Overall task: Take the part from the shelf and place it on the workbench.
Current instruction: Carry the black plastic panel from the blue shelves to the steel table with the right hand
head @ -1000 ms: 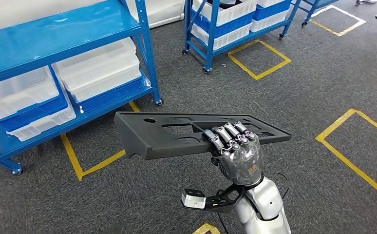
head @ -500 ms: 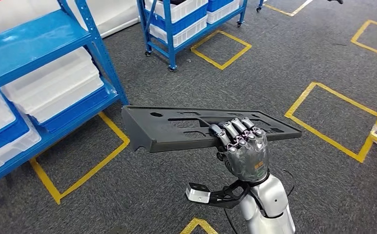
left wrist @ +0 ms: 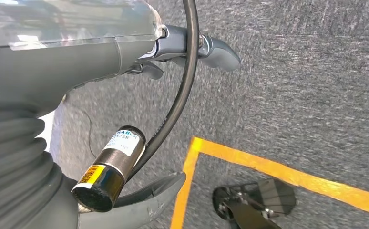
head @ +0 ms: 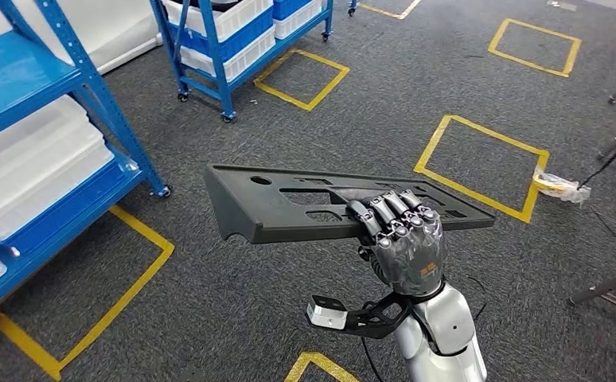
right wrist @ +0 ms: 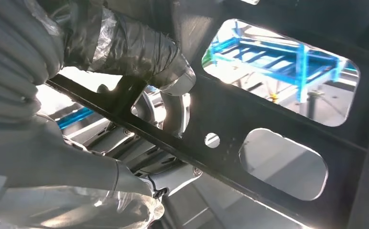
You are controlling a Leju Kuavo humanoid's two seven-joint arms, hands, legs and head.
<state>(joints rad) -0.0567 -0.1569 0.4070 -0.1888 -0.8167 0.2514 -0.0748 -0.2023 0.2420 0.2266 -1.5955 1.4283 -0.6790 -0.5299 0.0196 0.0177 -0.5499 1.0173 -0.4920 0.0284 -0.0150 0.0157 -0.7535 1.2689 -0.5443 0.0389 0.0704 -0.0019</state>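
The part [head: 289, 211] is a long flat black panel with several cut-outs, held level above the carpet at the middle of the head view. My right hand [head: 404, 247] grips its near long edge from below, with the fingers curled over the top. The right wrist view looks at the panel's [right wrist: 278, 119] underside, where my right hand [right wrist: 125, 47] wraps the long outer edge. My left hand [left wrist: 125, 52] hangs over the carpet, fingers apart, holding nothing.
A blue shelf [head: 42, 143] with white bins stands at the left. A wheeled blue rack [head: 225, 40] is at the back. Yellow tape squares [head: 480, 167] mark the grey carpet. A clear bag with tape [head: 559, 187] and dark stand legs [head: 615, 286] lie to the right.
The whole picture has shifted, so the camera has turned to the right and the shelves now sit further left in it. My right hand keeps the same hold on the part.
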